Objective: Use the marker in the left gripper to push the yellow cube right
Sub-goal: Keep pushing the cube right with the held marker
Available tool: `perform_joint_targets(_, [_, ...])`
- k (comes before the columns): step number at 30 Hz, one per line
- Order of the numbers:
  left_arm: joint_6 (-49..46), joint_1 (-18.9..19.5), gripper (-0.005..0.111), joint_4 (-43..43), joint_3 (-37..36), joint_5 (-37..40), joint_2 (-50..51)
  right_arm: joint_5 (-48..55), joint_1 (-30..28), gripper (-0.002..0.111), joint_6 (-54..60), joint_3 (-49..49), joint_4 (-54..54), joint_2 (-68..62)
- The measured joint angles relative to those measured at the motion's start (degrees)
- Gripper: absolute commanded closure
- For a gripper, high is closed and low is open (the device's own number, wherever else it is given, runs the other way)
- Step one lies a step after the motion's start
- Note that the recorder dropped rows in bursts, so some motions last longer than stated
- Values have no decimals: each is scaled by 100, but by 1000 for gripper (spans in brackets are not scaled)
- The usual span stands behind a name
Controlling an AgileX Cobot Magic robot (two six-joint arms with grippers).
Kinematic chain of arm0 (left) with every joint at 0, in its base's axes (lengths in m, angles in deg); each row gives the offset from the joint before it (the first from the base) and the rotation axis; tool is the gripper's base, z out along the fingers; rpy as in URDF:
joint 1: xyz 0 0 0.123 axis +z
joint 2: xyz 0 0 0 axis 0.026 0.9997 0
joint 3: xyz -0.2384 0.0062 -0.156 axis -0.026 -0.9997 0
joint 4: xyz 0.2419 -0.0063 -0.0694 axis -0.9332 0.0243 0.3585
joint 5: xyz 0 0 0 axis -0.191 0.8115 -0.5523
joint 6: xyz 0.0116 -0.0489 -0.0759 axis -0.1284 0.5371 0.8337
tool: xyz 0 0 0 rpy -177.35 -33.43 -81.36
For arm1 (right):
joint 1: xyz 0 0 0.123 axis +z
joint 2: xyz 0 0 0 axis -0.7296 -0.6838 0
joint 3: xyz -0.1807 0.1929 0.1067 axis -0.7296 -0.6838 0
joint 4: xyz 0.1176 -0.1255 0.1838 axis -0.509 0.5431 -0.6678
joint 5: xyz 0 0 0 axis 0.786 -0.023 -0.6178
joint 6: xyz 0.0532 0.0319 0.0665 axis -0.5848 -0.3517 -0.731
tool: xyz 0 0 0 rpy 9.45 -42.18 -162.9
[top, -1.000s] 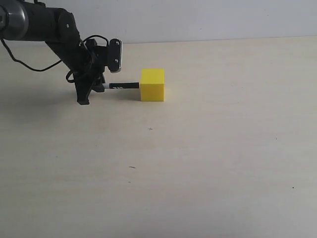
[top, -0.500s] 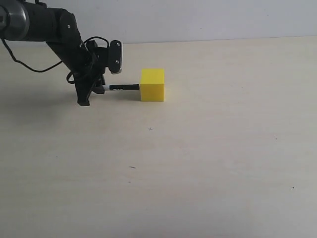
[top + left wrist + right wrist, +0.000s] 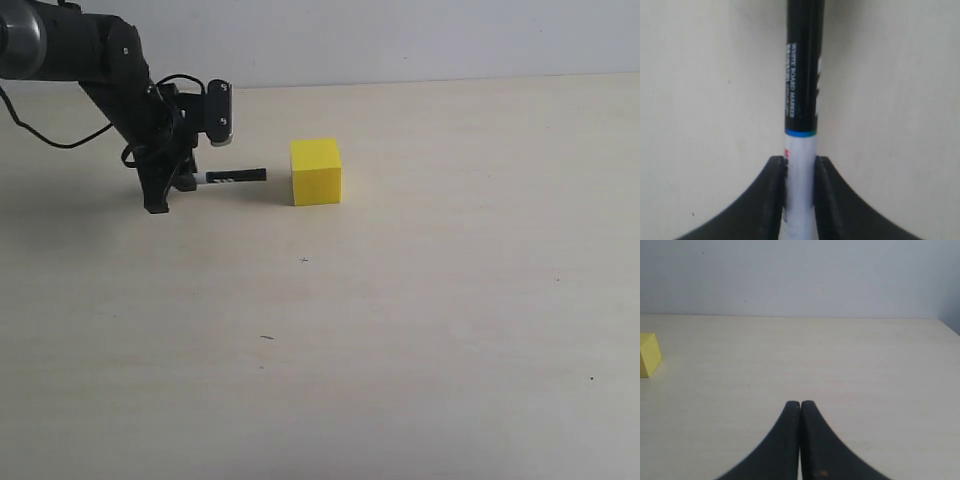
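Observation:
The yellow cube sits on the pale table, toward the back and left of the middle. My left gripper is to its left, shut on the white barrel of the marker. The marker lies level and points right at the cube. Its black tip stops a short gap from the cube's left face, not touching. In the left wrist view the marker runs out from between the fingers of the left gripper. My right gripper is shut and holds nothing, and the yellow cube shows far off at the edge of its view.
The beige table carries a few tiny dark specks. A pale wall rises behind its back edge. Black cable trails from the left arm. The right arm is outside the exterior view.
The cube has slid a little to the right. The left gripper and marker have then drawn back to the left, so the tip that touched the cube now stands apart from it.

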Motion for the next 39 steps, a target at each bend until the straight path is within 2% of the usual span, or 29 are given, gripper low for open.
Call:
perform_joint_targets(5, [221,43,107,-258,0,164,0,0,0,108,0,0,0,0])
perform_joint_targets(8, [274,-57,107,-345,0,50,0,0,0,108,0,0,0,0])
perform_joint_targets(13, [328,-475,107,-395,90,-410,49,0,0,108,0,0,0,0])
perform_joint_targets(18, [742,-865,107,-487,294,-460,132,0,0,108,0,0,0,0])
perform_joint_targets(24, [1228,-737,107,-994,393,-315,132,0,0,108,0,0,0,0])
perform_joint_targets(30, [1300,-668,107,-1083,393,-290,169,0,0,108,0,0,0,0])
perform_joint_targets(32, [1300,-757,107,-1090,416,-323,219,0,0,108,0,0,0,0])
perform_joint_targets(39, [1325,-1419,107,-1090,804,-411,475,0,0,108,0,0,0,0])
